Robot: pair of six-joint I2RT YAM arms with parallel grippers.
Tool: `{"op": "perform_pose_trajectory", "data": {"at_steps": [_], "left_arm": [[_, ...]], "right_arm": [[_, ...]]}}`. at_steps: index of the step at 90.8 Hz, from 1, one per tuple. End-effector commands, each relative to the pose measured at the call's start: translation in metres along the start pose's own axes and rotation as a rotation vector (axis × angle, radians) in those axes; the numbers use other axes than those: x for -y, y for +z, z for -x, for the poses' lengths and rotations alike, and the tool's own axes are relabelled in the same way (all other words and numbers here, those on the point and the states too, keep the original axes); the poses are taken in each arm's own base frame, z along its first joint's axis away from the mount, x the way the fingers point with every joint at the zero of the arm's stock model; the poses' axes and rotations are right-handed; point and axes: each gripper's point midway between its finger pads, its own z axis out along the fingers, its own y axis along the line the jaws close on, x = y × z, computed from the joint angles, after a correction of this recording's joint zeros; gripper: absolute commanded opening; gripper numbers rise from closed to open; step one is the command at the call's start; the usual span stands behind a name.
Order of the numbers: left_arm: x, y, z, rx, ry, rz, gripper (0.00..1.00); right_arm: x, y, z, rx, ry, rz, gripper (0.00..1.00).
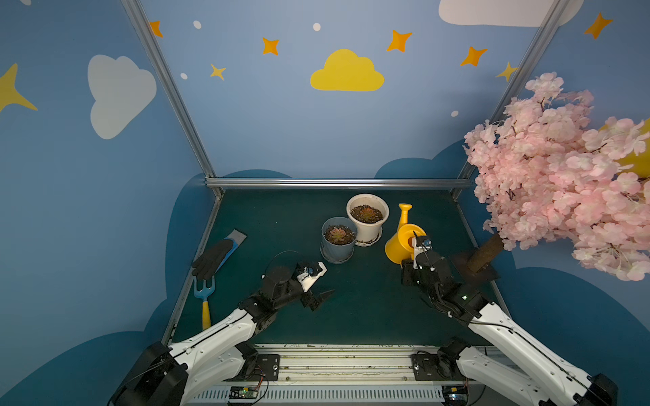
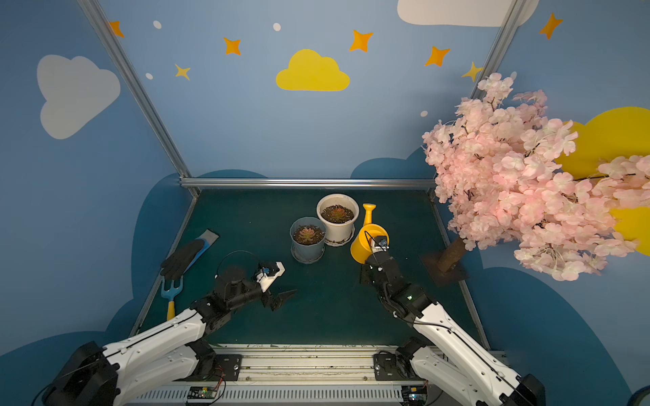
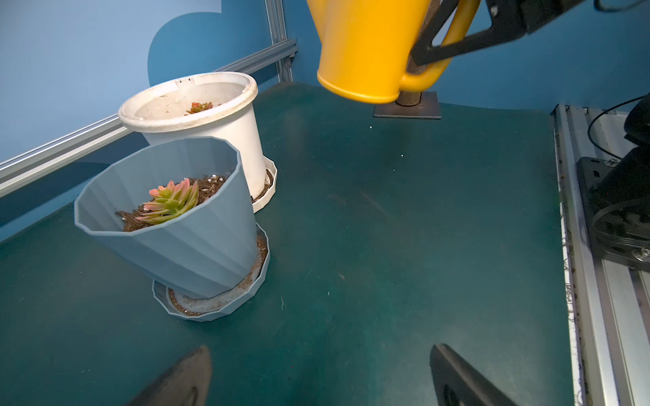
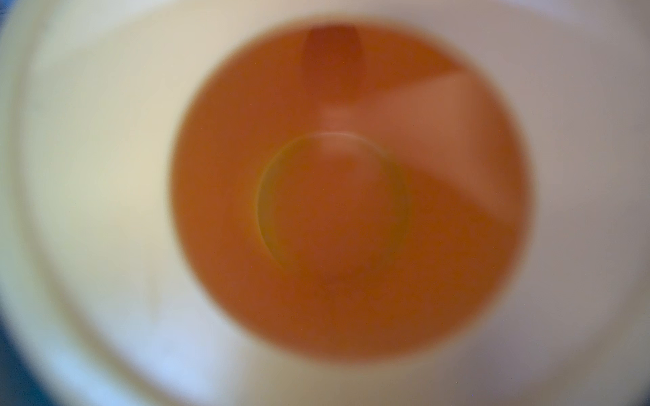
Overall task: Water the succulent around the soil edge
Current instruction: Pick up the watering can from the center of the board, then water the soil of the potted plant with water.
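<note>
Blue walls painted with clouds and stars enclose a dark green worktop [image 1: 351,316]. At mid-frame in both top views stand two pots, touching or nearly so: a blue pot [image 1: 337,251] in front and a white pot [image 1: 367,232] behind and to its right, each on a saucer. A pink-green succulent [image 1: 338,234] sits in the soil of the blue pot, and a second one grows in the white pot.

Just right of the pots is a yellow can [image 1: 397,247], its spout aimed at the back wall. The right claw [image 3: 431,42] is closed on the can's handle loop. The left wrist view shows the can tilted and clear of the worktop. The right wrist view is a blur of orange, looking into the can [image 4: 351,193].

The left claw [image 1: 318,298] hovers at lower centre, near the blue pot, its jaws spread wide and holding nothing.

A black glove [image 1: 211,258] and a blue fork [image 1: 205,295] lie at the left edge. A pink blossom tree [image 1: 562,175] fills the right side.
</note>
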Motion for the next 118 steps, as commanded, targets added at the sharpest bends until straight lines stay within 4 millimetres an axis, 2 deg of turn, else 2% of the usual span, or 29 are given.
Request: {"op": "perform_pose_trajectory", "data": {"at_steps": [1, 22, 57, 67, 93, 118], "left_arm": [[-0.004, -0.002, 0.012, 0.020, 0.007, 0.014, 1.00], [-0.009, -0.005, 0.013, 0.017, -0.003, 0.028, 1.00], [-0.020, -0.010, 0.026, 0.056, 0.001, 0.057, 1.00], [-0.020, -0.010, 0.027, 0.060, 0.007, 0.059, 1.00], [-0.023, -0.007, 0.019, 0.038, 0.008, 0.064, 1.00], [-0.036, -0.005, 0.025, 0.055, -0.008, 0.081, 1.00]], "right_arm": [[-0.001, -0.004, -0.003, -0.134, -0.063, 0.037, 0.00], [0.004, -0.013, 0.002, -0.333, -0.135, 0.041, 0.00], [0.023, -0.026, 0.016, -0.525, -0.260, -0.018, 0.00], [0.030, -0.031, 0.028, -0.566, -0.316, -0.060, 0.00], [0.029, -0.021, 0.040, -0.684, -0.403, -0.076, 0.00], [0.026, -0.005, 0.051, -0.781, -0.475, -0.092, 0.00]]}}
